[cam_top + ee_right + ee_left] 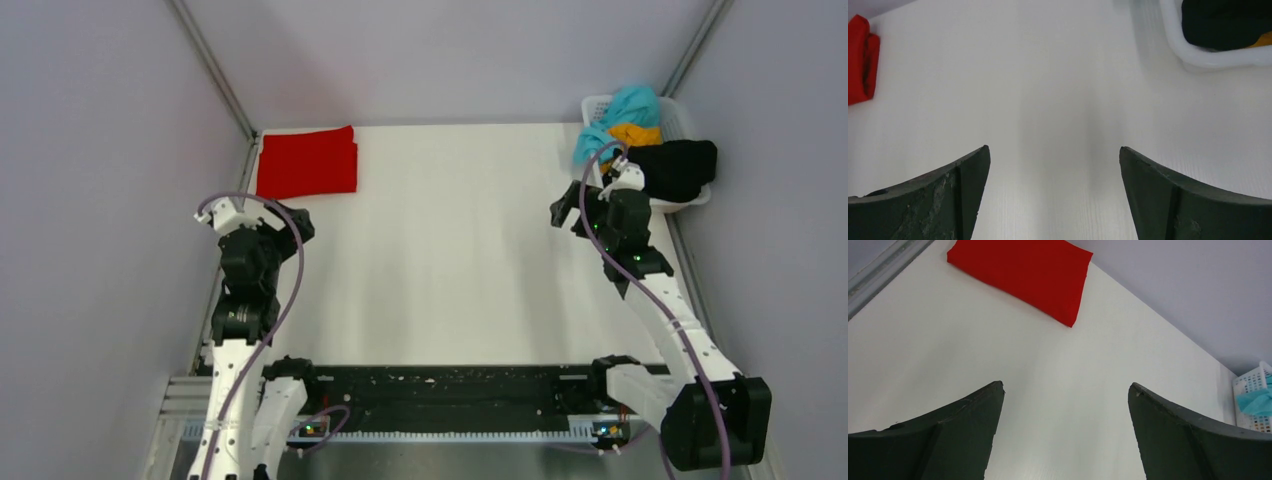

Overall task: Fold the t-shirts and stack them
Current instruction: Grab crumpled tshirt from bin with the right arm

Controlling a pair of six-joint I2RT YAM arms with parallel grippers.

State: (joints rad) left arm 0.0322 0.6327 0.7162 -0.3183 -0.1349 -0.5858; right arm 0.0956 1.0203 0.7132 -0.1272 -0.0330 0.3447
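A folded red t-shirt (307,163) lies flat at the table's far left corner; it also shows in the left wrist view (1023,272) and at the left edge of the right wrist view (860,60). The black t-shirt (680,168), an orange one (636,133) and a teal one (625,110) sit bunched in the white basket (685,120) at the far right. My left gripper (298,222) hovers near the red shirt, open and empty (1066,386). My right gripper (570,208) is just left of the basket, open over bare table (1054,149).
The basket's rim (1198,57) lies close ahead and to the right of my right gripper, with the black shirt (1223,22) hanging over it. Grey walls enclose the table on the left, back and right. A black rail (440,385) runs along the near edge.
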